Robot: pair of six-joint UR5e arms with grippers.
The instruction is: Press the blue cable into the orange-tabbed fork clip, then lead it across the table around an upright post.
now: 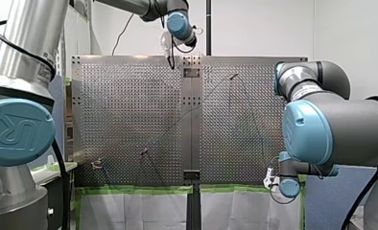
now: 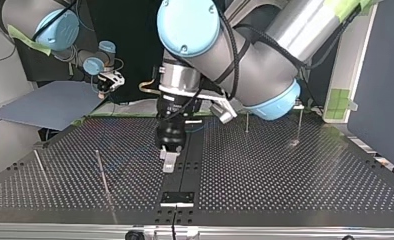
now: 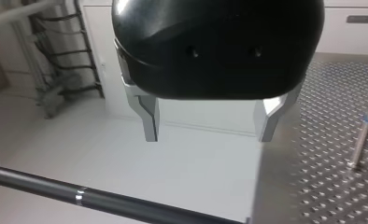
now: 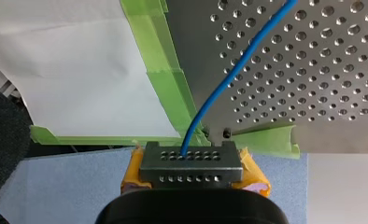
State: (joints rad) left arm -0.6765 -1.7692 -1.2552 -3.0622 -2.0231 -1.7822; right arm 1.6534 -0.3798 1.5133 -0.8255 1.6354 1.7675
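In the right wrist view my right gripper (image 4: 191, 157), with yellow pads, is shut on the blue cable (image 4: 224, 83). The cable runs from its tips out over the perforated table (image 4: 313, 70). In the front view this gripper (image 1: 272, 181) hangs just off the table's near right corner. A small clip (image 1: 97, 164) sits near the front view's lower left. My left gripper (image 3: 209, 134) is open, with bare metal fingers (image 3: 149, 119) and nothing between them. It hovers over the table's middle strip in the top view (image 2: 169, 162) and at the far edge in the front view (image 1: 167, 45).
Thin upright posts (image 2: 102, 172) (image 2: 40, 162) (image 2: 247, 122) (image 2: 299, 125) stand on the table. Another post (image 3: 365, 128) with a bit of blue on it stands beside my left gripper. Green tape (image 4: 170, 88) lines the near edge, with a grey-blue sheet (image 2: 50, 105) beyond.
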